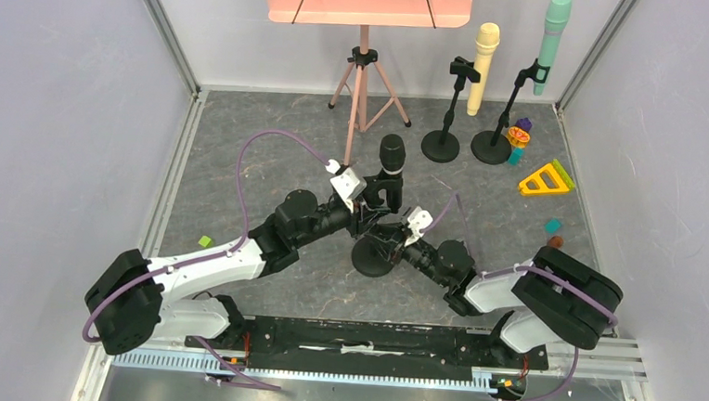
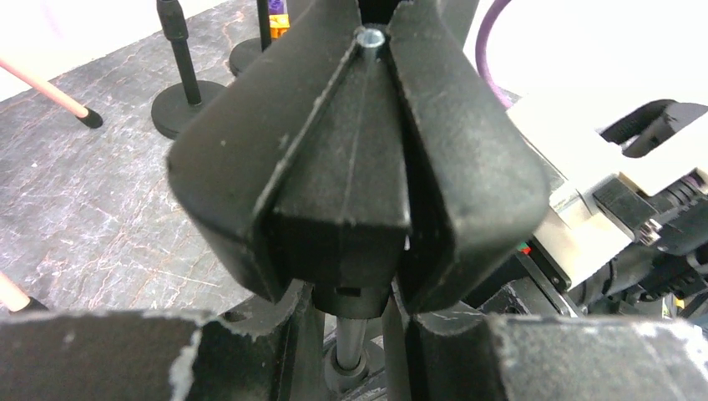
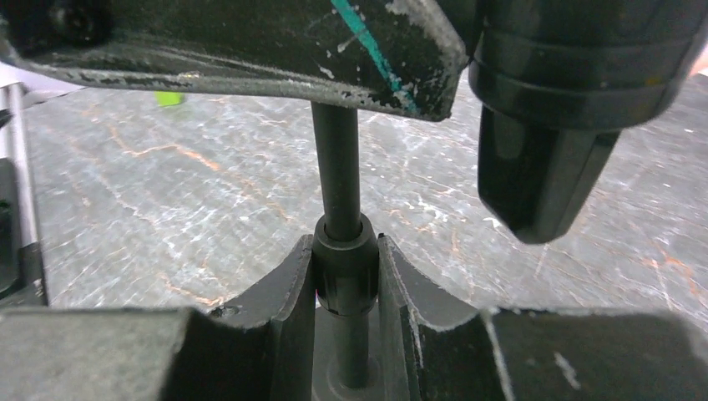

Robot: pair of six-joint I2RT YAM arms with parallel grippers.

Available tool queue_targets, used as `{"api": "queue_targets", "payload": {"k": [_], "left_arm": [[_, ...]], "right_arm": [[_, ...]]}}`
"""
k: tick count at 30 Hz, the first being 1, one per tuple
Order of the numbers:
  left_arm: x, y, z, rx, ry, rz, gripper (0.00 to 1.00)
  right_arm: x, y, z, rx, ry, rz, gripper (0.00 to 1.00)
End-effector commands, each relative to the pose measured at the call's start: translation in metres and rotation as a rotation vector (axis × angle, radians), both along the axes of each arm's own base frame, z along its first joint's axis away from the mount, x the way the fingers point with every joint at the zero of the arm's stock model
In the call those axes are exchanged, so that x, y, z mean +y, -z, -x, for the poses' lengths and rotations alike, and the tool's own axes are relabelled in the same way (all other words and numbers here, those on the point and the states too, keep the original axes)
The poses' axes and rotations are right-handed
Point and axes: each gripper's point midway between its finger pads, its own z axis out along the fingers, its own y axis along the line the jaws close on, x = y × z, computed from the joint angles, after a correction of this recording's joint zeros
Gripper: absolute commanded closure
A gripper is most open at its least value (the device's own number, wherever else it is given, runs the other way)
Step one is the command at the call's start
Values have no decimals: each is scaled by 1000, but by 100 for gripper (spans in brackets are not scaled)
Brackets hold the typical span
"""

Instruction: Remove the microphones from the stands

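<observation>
Microphone [image 1: 392, 156], black: upright in the clip [image 2: 351, 167] atop its stand [image 1: 374, 257], at the middle of the table [image 1: 242, 156], not yet lifted out.
Left gripper [image 2: 351, 324]: fingers pressed against the clip's lower part, just under the microphone.
Right gripper [image 3: 345, 292]: pinching the collar [image 3: 345, 259] on the stand's pole, low down.
Cream microphone [image 1: 484, 64], green microphone [image 1: 554, 41]: back right, well apart.

No readable text, label or number shows in any view.
</observation>
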Motion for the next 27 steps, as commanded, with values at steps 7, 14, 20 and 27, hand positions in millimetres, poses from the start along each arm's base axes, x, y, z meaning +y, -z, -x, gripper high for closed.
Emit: {"api": "queue_targets", "payload": {"k": [7,14,20,27], "left_arm": [[1,-31,-7,-60,-40,82,98],[-1,-29,-5,-60,-22,76,98],[-3,-28,-4,-56,-8,64,98],[-3,-23,-4,-48,-11,63,98]], "right_arm": [[-49,2,-47,73,541,-25,100],[-20,3,-34,126,394,-28,100],[1,1,-13,96,155,36,62],[10,-2,5,94,-122,-33,53]]}}
